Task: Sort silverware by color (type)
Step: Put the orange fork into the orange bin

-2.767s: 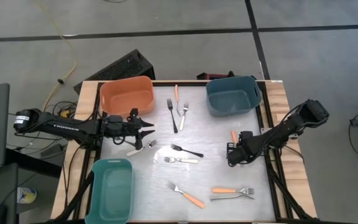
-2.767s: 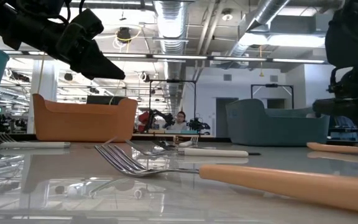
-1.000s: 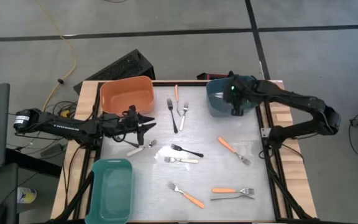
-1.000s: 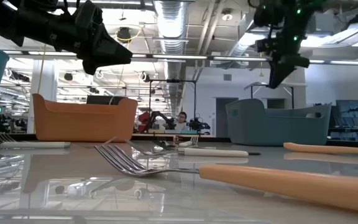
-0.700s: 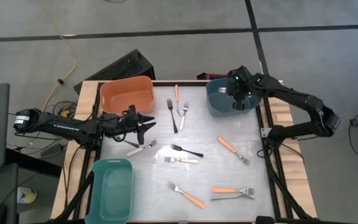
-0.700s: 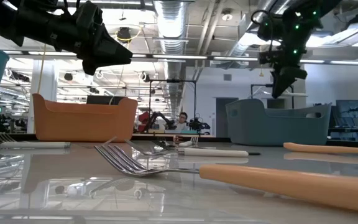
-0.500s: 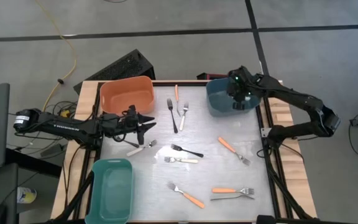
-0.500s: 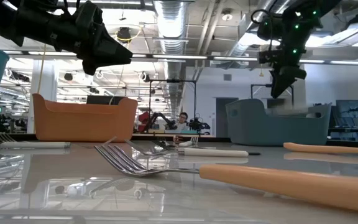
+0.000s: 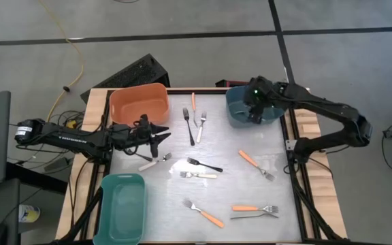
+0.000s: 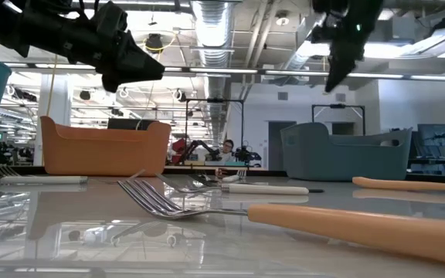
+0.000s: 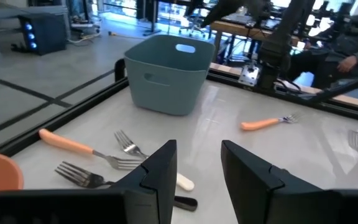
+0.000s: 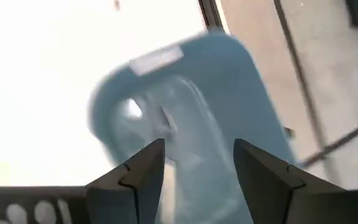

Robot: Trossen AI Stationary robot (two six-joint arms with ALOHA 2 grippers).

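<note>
High view is showing the right gripper [image 9: 252, 111], fingers spread and empty, hanging over the blue bin [image 9: 239, 117]. Left gripper [image 9: 160, 134], fingers parted and empty, is hovering beside the orange bin [image 9: 139, 104], forks [image 9: 204, 164] lying scattered between.

Two slim black jointed arms with dark cabling; the left arm [image 9: 67, 136] bears a white label, the right arm [image 9: 318, 109] a green light, fingers [image 11: 157, 171] matte black.

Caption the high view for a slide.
Right gripper open over the blue bin; forks scattered on the table.
</note>
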